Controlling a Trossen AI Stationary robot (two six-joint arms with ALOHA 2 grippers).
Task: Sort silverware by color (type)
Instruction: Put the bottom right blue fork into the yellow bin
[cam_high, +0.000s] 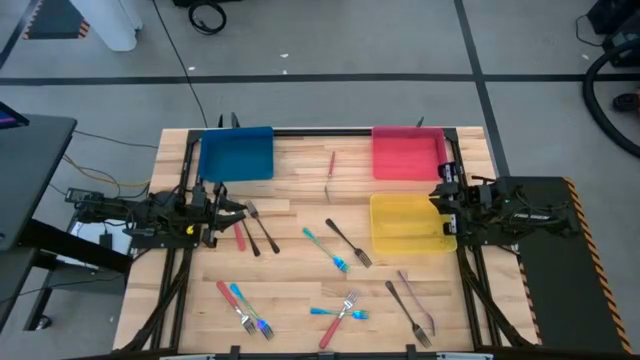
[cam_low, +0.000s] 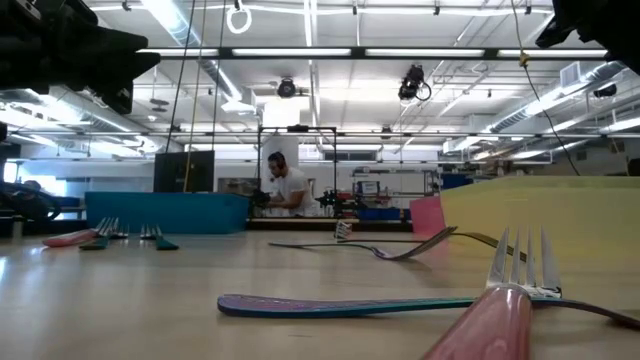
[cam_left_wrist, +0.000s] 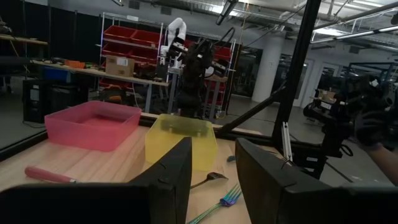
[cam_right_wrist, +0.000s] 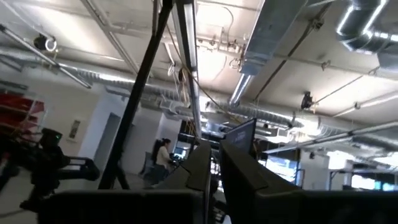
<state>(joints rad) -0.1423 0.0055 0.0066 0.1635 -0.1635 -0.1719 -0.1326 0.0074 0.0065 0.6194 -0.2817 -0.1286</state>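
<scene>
Left hand (cam_high: 222, 210), fingers parted and empty, sits beside the dark fork (cam_high: 262, 228); I'd lower over its handle, squarely. Right hand (cam_high: 440, 200) waits, nearly shut.

- Light falls evenly from overhead; the wooden bench (cam_high: 300, 260) is bright, and the forks (cam_high: 348, 243) on it cast only thin, soft shadows.
- At bench height, long ceiling strip lights (cam_low: 330, 53) glare white above the blue tray (cam_low: 165, 212).
- Nearest that camera, the pink fork handle (cam_low: 485, 325) is a soft blur; the person (cam_low: 285, 185) far behind is sharper.
- In the left wrist view, the tool's dark fingers (cam_left_wrist: 168, 180) sit in shade against the lit yellow tray (cam_left_wrist: 180, 140).
- The right wrist view looks up at bright ceiling lamps (cam_right_wrist: 245, 81), leaving its tool (cam_right_wrist: 214, 171) nearly a silhouette.
</scene>
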